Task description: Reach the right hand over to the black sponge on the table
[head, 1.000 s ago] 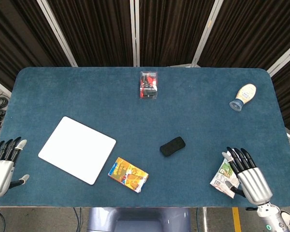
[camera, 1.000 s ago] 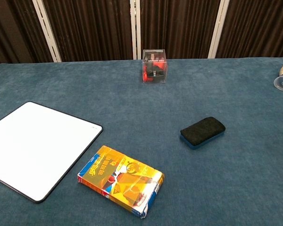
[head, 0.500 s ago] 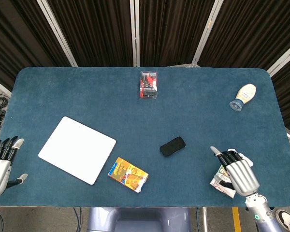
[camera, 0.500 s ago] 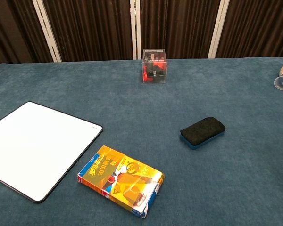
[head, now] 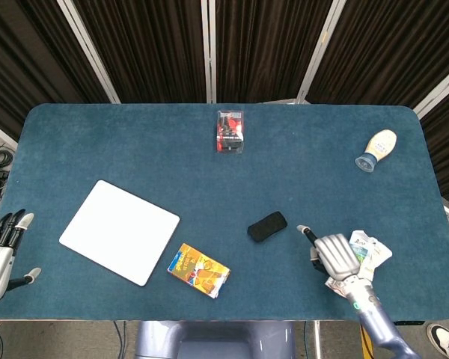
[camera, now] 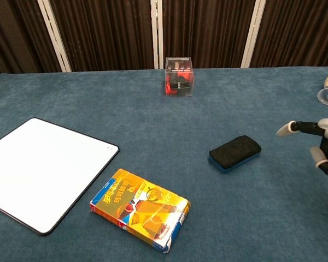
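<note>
The black sponge (head: 267,226) lies flat near the table's middle, also seen in the chest view as a dark pad with a blue base (camera: 235,153). My right hand (head: 331,254) hovers to the sponge's right, a short gap away, with nothing in it and one finger stretched toward the sponge. In the chest view that right hand (camera: 323,144) enters at the right edge, fingers apart. My left hand (head: 1,243) rests open at the table's front left corner, holding nothing.
A white board (head: 120,231) and a yellow snack box (head: 199,270) lie left of the sponge. A clear box with red contents (head: 230,131) stands at the back. A squeeze bottle (head: 376,149) lies far right. A crumpled wrapper (head: 365,254) sits beside my right hand.
My right hand has moved left from the front right corner toward the sponge, uncovering the crumpled wrapper, and has entered the chest view. The left hand drifted slightly left.
</note>
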Controlling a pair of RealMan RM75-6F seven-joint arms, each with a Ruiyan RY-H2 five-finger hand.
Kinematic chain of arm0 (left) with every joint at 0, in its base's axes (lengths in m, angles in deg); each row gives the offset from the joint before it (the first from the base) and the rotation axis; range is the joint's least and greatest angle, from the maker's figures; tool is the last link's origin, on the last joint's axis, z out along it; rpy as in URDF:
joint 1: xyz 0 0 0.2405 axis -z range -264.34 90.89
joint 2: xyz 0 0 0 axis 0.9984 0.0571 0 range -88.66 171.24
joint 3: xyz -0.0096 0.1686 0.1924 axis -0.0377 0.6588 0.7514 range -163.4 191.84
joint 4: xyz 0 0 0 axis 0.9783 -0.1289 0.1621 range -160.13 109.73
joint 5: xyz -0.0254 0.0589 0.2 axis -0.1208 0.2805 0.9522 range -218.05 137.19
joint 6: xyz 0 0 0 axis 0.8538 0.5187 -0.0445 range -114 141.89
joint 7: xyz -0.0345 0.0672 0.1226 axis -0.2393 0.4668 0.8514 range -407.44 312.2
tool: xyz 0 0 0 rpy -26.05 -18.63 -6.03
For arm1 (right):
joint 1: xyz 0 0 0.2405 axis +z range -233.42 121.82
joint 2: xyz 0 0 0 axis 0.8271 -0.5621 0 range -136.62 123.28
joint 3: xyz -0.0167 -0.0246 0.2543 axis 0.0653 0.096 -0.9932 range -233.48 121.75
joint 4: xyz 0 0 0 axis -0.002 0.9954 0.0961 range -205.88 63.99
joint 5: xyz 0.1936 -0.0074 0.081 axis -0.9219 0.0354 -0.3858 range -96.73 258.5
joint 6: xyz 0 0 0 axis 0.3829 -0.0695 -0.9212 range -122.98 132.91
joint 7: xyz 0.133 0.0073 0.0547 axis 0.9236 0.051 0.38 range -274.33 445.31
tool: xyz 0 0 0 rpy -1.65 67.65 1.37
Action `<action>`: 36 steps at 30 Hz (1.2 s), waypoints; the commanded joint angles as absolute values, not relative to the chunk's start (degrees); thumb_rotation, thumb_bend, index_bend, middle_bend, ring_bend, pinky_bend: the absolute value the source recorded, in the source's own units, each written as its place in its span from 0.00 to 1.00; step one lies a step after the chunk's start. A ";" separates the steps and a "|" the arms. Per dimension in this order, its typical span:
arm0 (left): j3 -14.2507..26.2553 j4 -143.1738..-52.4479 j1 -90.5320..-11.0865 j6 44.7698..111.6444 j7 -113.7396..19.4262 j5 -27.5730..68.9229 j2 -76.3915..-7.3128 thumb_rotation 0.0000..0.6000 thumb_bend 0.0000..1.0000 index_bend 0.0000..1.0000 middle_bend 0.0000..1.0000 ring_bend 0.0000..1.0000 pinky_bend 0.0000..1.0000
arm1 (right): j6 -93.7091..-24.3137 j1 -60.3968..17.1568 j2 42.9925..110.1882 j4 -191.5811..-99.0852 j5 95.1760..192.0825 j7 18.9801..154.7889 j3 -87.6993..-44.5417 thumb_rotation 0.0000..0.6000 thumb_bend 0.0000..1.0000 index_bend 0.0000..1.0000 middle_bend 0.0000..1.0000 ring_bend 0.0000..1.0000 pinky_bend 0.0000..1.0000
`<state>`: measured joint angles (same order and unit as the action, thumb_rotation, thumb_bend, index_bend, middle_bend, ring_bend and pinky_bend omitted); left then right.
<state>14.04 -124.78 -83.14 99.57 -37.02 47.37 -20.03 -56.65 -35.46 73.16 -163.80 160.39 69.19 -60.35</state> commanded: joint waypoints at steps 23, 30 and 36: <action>14.36 -124.96 -83.06 99.24 -36.97 47.82 -19.99 1.00 0.06 0.00 0.00 0.00 0.00 | -52.15 -30.75 80.85 -161.94 152.51 63.18 -59.67 1.00 0.78 0.01 1.00 1.00 0.85; 14.30 -124.94 -83.04 99.26 -37.00 47.76 -20.03 1.00 0.06 0.00 0.00 0.00 0.00 | -51.89 -30.07 81.51 -161.95 151.18 62.08 -59.44 1.00 0.78 0.01 1.00 1.00 0.85; 14.34 -124.95 -83.04 99.25 -37.04 47.85 -20.00 1.00 0.06 0.00 0.00 0.00 0.00 | -52.20 -29.71 82.03 -161.83 150.63 61.69 -59.21 1.00 0.78 0.01 1.00 1.00 0.85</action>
